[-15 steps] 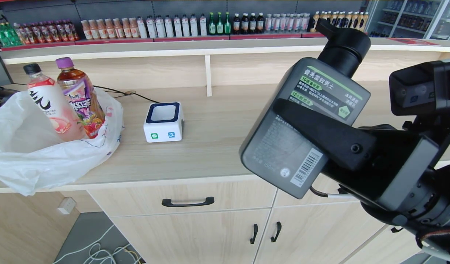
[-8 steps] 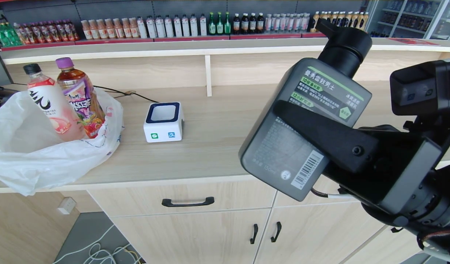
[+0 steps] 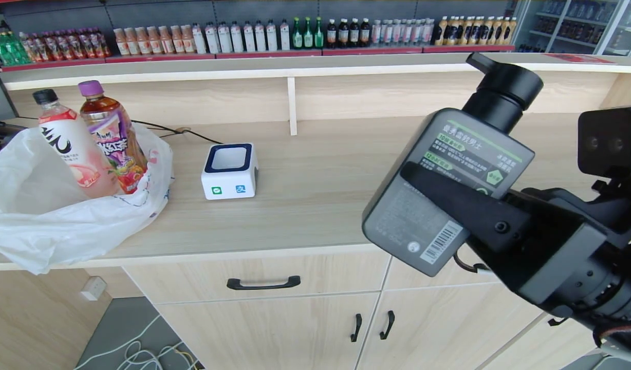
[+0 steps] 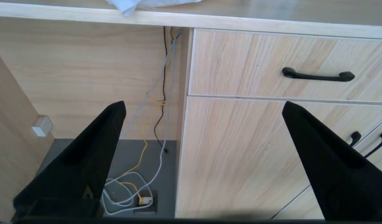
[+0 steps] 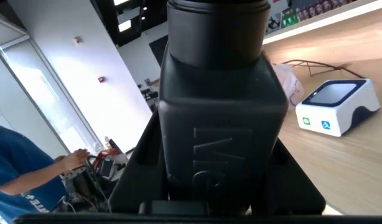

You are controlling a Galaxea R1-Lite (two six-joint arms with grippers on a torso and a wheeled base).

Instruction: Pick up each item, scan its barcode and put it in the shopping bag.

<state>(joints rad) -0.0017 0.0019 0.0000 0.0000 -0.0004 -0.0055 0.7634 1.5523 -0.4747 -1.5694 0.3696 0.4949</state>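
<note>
Barcode orientation was the whole problem at this point. My right gripper (image 3: 418, 185) was clamped across the flat faces of the dark pump bottle (image 3: 397, 223), holding it in the air off the front edge of the counter (image 3: 305, 205), well apart from the scanner (image 3: 229, 170) and to its right. The barcode (image 3: 441, 242) sat at the lower corner of the face turned up toward the head camera, whereas the scanner's window looked upward. I judged the step in hand to be the scan. Doing it well meant rolling the wrist until that labelled face looked down, then carrying the bottle left so the barcode corner, not the pump end, hung over the window. One finger crossed the label just beside the barcode without covering it, so I saw no need to regrip. The shopping bag (image 3: 33, 205) lay at the counter's left end with two drink bottles (image 3: 97, 141) leaning in it. My left gripper (image 4: 200, 115) hung wide open below the counter, before the cabinet fronts (image 4: 253, 143), holding nothing.
</note>
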